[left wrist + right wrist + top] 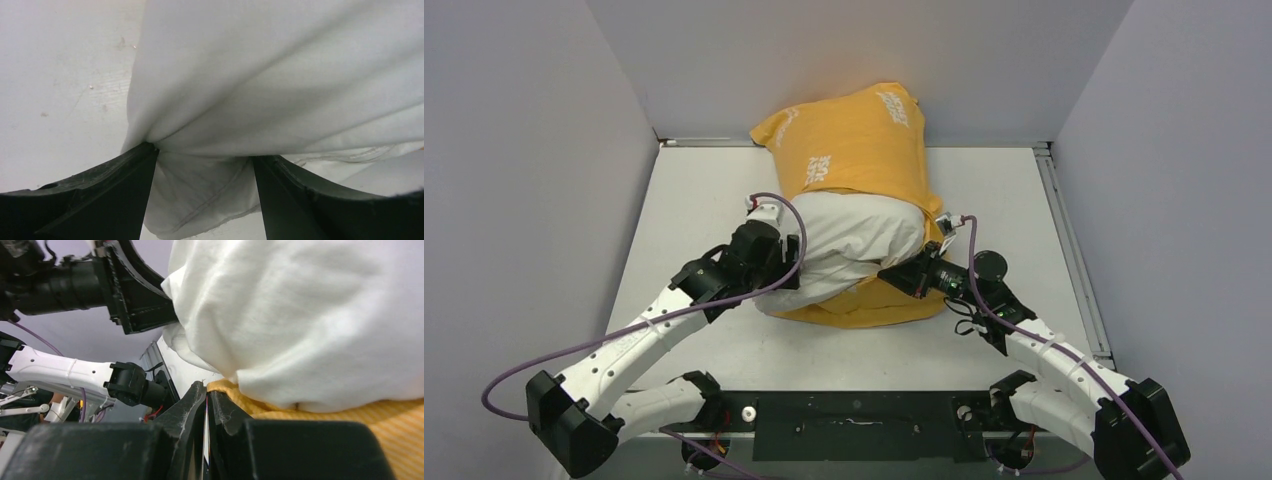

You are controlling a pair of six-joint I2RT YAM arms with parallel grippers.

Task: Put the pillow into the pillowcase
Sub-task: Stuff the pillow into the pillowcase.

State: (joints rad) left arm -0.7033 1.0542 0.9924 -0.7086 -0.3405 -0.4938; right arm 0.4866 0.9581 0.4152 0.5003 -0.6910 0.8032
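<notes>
Orange pillowcase (350, 430) hem is pinched in my right fingers (206, 394); my left fingers (204, 154) stand apart astride the pillow (275, 75). I should grip deeper, then push inward.

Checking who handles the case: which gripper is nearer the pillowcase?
Right. The right gripper is shut at the edge of the pillowcase; the left gripper straddles the pillow, open.

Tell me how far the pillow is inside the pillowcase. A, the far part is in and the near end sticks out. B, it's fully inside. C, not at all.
A: in the top view, the orange pillowcase covers the far part, while the white pillow bulges out of its near opening.
</notes>
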